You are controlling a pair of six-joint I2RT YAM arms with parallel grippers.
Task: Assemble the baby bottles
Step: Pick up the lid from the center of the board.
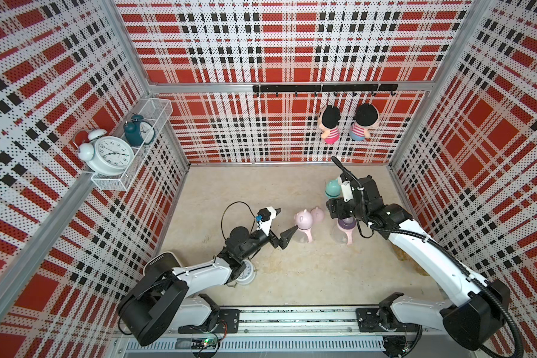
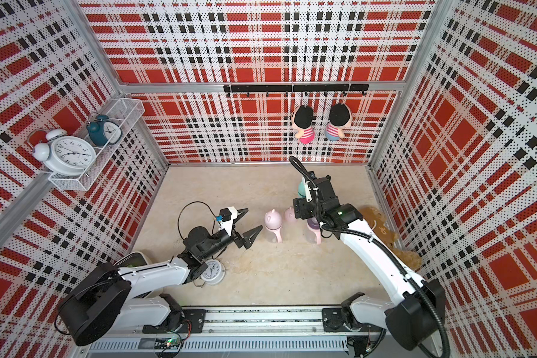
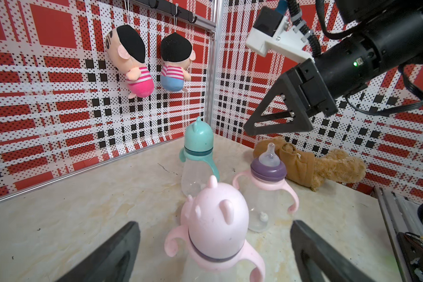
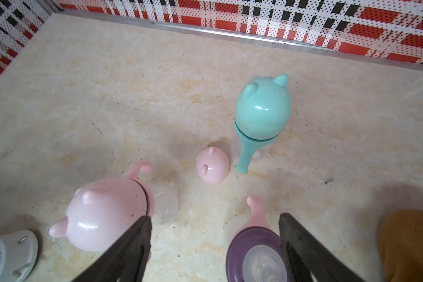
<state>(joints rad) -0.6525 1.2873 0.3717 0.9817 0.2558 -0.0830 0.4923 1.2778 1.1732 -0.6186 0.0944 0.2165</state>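
The pale marbled counter [image 1: 261, 192] carries all three bottles upright. Two look finished, so by my reading the step in hand is capping the last one.

The white-and-black right arm [image 1: 416, 245] reaches forward and bends down. The right end effector [image 4: 214, 219] hangs above the clear pink-handled bottle with the purple collar and bare silicone nipple [image 3: 268, 171], released, its jaws wide with nothing between them. The white-and-black left arm [image 1: 205, 269] lies low and level. The left end effector [image 1: 287, 220] is likewise released and empty, its jaws spread just short of the clear pink bottle wearing its eared pink dome cap [image 3: 217, 227].

The clear teal bottle with its eared teal cap [image 3: 198, 139] stands beyond the right fingertips. The loose eared pink dome cap [image 4: 212, 165] lies on the counter ahead of them, just beside the teal bottle.

The next move likely calls for the right end effector to descend on that loose cap, grip it across the dome, then seat it squarely over the nipple.
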